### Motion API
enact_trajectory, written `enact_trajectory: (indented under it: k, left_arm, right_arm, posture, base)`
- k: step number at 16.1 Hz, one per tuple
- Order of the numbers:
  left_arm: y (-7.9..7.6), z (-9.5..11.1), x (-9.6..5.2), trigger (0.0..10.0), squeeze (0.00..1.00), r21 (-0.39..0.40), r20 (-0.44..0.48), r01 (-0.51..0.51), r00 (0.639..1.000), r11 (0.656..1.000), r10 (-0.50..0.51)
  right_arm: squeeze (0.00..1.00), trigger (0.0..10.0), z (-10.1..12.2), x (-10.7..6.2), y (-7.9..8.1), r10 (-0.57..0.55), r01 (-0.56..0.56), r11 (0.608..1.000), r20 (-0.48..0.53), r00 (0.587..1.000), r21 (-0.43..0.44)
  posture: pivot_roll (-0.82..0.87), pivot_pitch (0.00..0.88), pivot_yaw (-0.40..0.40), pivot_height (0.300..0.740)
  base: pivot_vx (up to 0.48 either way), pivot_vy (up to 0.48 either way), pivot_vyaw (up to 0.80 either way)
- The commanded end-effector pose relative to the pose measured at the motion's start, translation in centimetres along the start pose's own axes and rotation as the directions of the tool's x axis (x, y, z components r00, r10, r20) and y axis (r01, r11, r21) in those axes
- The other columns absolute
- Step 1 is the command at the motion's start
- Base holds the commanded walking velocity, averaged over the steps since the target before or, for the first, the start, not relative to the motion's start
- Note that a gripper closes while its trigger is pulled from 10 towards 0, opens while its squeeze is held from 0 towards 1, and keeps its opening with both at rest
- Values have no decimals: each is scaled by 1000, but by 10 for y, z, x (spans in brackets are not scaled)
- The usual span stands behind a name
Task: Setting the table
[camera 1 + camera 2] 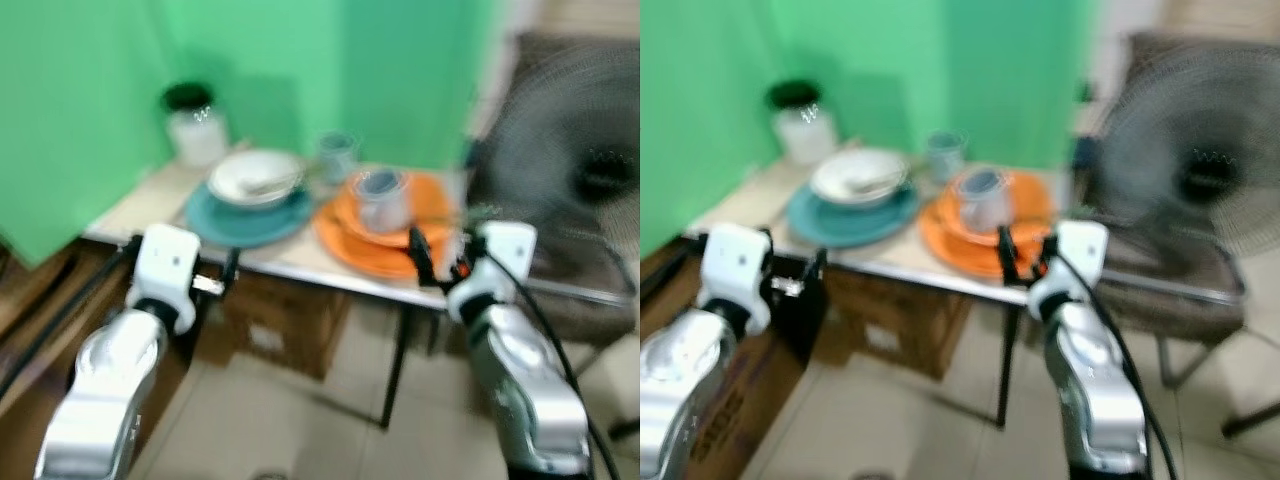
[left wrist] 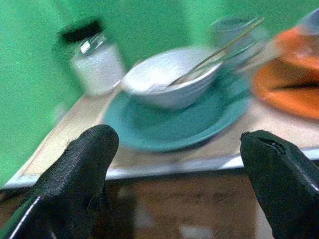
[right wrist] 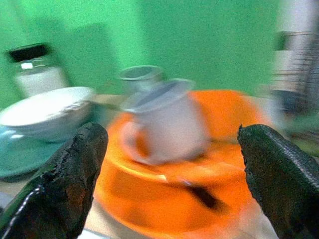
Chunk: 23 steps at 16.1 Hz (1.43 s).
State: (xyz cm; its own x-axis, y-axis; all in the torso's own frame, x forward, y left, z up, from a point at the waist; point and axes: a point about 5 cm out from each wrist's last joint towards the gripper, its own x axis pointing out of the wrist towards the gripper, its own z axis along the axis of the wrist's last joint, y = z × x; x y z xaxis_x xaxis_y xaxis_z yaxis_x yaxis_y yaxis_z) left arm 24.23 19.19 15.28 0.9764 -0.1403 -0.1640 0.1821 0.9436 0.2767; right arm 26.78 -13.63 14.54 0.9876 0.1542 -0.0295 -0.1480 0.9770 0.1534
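Both arms are raised toward the near edge of the bench (image 1: 300, 262), and from where I stand it looks like an approach, with nothing picked up yet. The left gripper (image 2: 182, 164) sits just short of the edge with its jaws spread wide and empty, lined up on the teal plate (image 1: 245, 218). The right gripper (image 3: 172, 169) is likewise wide and empty, facing the orange plates (image 1: 385, 245). The dishes are grouped as two settings side by side, which would explain why each arm faces its own stack. On the teal plate rests a white bowl (image 1: 255, 177) with a thin utensil (image 2: 219, 52) leaning across its rim; whether it is a spoon or chopsticks I cannot tell through the blur. The orange setting seems to be a smaller plate on a larger one, with a pale mug (image 3: 167, 122) standing on top and something dark, perhaps a utensil handle (image 3: 202, 195), lying on the plate in front of it. Behind the plates stands a small cup (image 1: 337, 155), and in the back corner a black-lidded jar (image 1: 195, 125) holding something white. A fan (image 1: 575, 180) stands to the right, and a cardboard box (image 1: 280, 325) sits under the bench.
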Motion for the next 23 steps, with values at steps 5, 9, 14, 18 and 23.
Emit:
enact_trajectory:
  k: [5,9,14,18,23]
  left_arm:
    - [-3,10,3,10000,0,43,35,49,998,998,-50]
    - [-10,13,6,10000,0,52,42,115,992,992,-118]
    - [-25,18,11,10000,0,68,63,304,949,950,-308]
    - [-41,20,8,10000,0,51,13,569,822,821,-570]
    - [-51,32,14,10000,0,83,76,668,736,740,-673]
  right_arm:
    - [0,10000,20,7,0,43,-45,999,78,996,24]
    - [0,10000,31,10,-9,40,-39,999,93,995,-15]
    - [0,10000,52,15,-22,211,-207,943,-13,977,-261]
    - [0,10000,73,22,-41,355,-381,795,-147,923,-472]
    - [0,10000,79,34,-63,414,-623,494,-466,782,-607]
  posture:
    - [146,0,48,740]
    - [135,0,56,740]
    - [108,0,57,740]
    - [84,0,65,740]
    - [67,0,56,740]
  base:
    - [335,0,160]
    - [335,0,0]
    - [62,0,0]
    - [0,0,0]
    - [0,0,0]
